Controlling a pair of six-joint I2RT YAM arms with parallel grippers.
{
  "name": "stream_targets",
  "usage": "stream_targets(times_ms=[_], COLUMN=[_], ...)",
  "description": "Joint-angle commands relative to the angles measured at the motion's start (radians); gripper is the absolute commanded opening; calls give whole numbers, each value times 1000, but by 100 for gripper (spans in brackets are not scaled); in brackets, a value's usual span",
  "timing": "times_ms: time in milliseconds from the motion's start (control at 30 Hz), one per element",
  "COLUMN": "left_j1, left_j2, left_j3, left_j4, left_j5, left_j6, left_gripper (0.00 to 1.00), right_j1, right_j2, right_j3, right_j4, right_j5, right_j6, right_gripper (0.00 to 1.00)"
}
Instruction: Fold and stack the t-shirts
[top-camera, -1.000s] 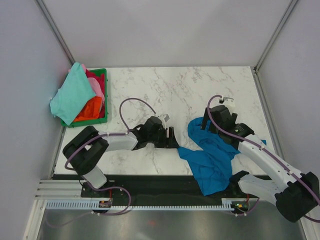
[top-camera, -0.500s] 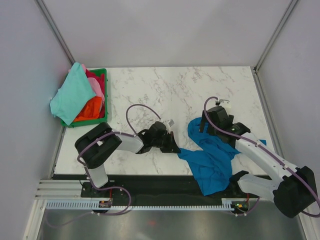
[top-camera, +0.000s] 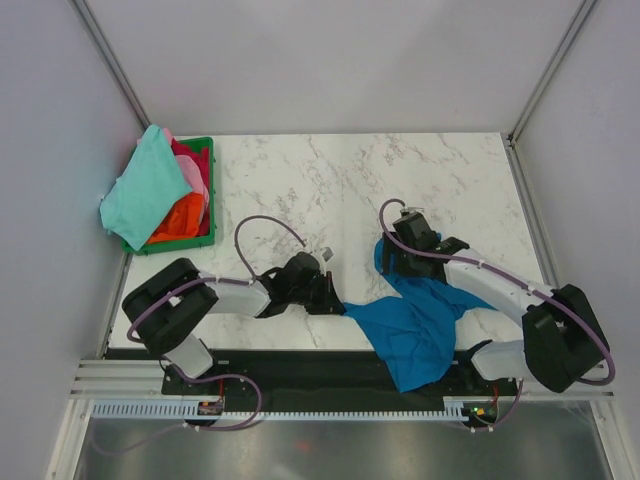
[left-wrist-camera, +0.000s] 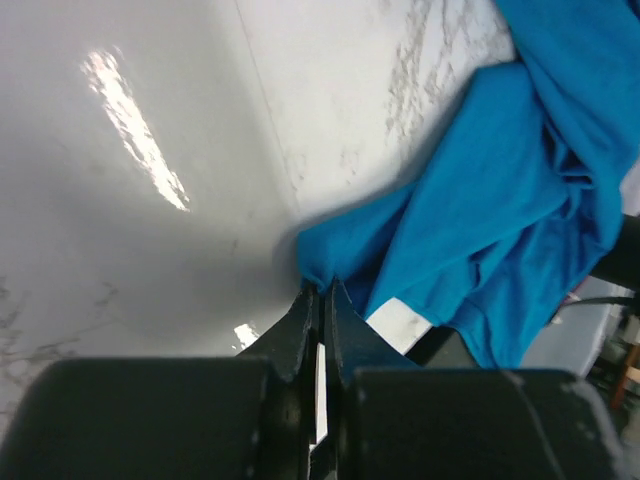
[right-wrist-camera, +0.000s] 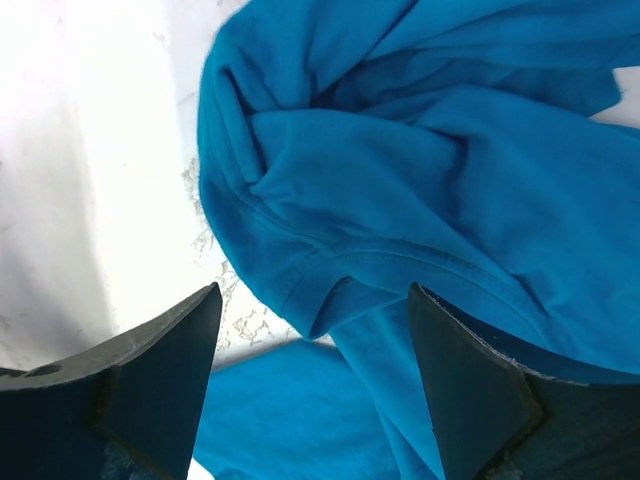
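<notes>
Shirt: blue t-shirt (top-camera: 415, 325) crumpled at near right of table (top-camera: 350, 180), hem over front edge. Left gripper (left-wrist-camera: 321, 292) clenched on its left corner, now dragged slightly left and nearer. Right gripper (right-wrist-camera: 315, 295) released, fingers spread, shifted left over upper bunch.

Right wrist view: blue t-shirt (right-wrist-camera: 400, 200) runs off the top, right and bottom edges, whole outline not visible. Top view: right gripper (top-camera: 396, 262) fingertips not resolvable against the cloth, green basket (top-camera: 204, 148) mostly buried under piled t-shirts (top-camera: 150, 195).
</notes>
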Motion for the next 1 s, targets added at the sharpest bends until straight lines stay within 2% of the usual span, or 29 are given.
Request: stream_targets(times_ms=[0, 200, 400, 500, 533, 600, 633, 700, 733, 867, 967], left_j1=[-14, -17, -17, -17, -17, -17, -17, -16, -13, 36, 165], left_j2=[21, -2, -42, -41, -41, -48, -55, -90, -107, -257, -445], left_j3=[-40, -90, -110, -104, -103, -100, -96, -84, -61, 28, 91], left_j4=[32, 48, 40, 38, 38, 29, 22, -44, -85, -340, -509], left_j5=[-15, -23, -33, -29, -27, -27, -30, -56, -68, -177, -171], left_j6=[13, 16, 22, 27, 27, 31, 36, 59, 73, 145, 202], left_gripper=[2, 2, 2, 2, 2, 2, 2, 2, 2, 2, 2], right_j1=[13, 19, 72, 98, 102, 103, 103, 102, 102, 82, 8], right_j2=[53, 171, 348, 408, 417, 416, 408, 382, 371, 273, 111], right_j3=[49, 156, 187, 198, 198, 204, 218, 258, 323, 543, 640], right_j4=[58, 44, 38, 38, 38, 36, 35, -5, -33, -200, -260], right_j5=[-24, 30, 61, 67, 73, 84, 82, 95, 104, 219, 262], right_j6=[-20, -41, -25, -20, -15, -15, -23, -43, -72, -150, -182], right_gripper=[83, 87, 79, 63, 48, 32, 17, 4, 0, 0, 0])
